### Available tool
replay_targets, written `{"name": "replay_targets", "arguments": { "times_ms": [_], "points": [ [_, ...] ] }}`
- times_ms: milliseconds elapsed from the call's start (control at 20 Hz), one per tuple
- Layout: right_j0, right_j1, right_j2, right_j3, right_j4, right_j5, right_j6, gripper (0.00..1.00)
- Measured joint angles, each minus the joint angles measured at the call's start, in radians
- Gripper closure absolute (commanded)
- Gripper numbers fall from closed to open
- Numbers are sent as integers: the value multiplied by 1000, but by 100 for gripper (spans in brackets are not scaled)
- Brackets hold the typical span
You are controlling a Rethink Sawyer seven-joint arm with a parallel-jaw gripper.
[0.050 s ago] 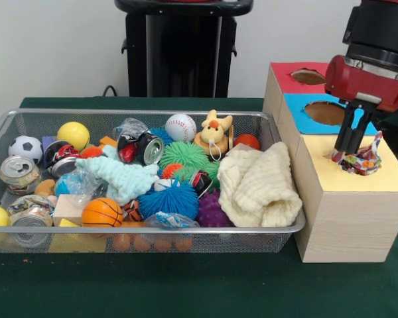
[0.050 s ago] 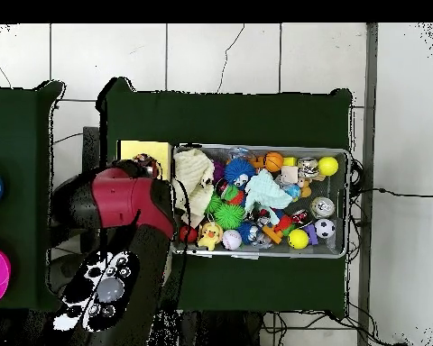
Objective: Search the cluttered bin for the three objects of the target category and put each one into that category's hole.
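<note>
At lower left, the mesh bin (image 1: 272, 228) holds balls, cans and a cream cloth (image 1: 259, 185). Right of it on the wooden box's (image 1: 348, 218) yellow top, the gripper (image 1: 353, 158) seems clamped on a crumpled colourful wrapper (image 1: 363, 159). Blue and red holes lie beyond.

The red and black arm (image 1: 375, 50) came down from the upper right, its wrist pointing downward at a slant. The black claw (image 1: 353, 156) hung at a slant below the red wrist housing, clamped on a crumpled colourful wrapper (image 1: 363, 159) at its tips, over the wooden box's yellow top (image 1: 365, 179).
</note>
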Motion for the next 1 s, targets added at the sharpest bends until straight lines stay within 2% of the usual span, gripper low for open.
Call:
{"name": "replay_targets", "arguments": {
  "times_ms": [400, 1000],
  "points": [
    [27, 19, 1, 7, 39, -13, 0, 100],
    [46, 58, -11, 7, 56, -119, 0, 100]
  ]
}}
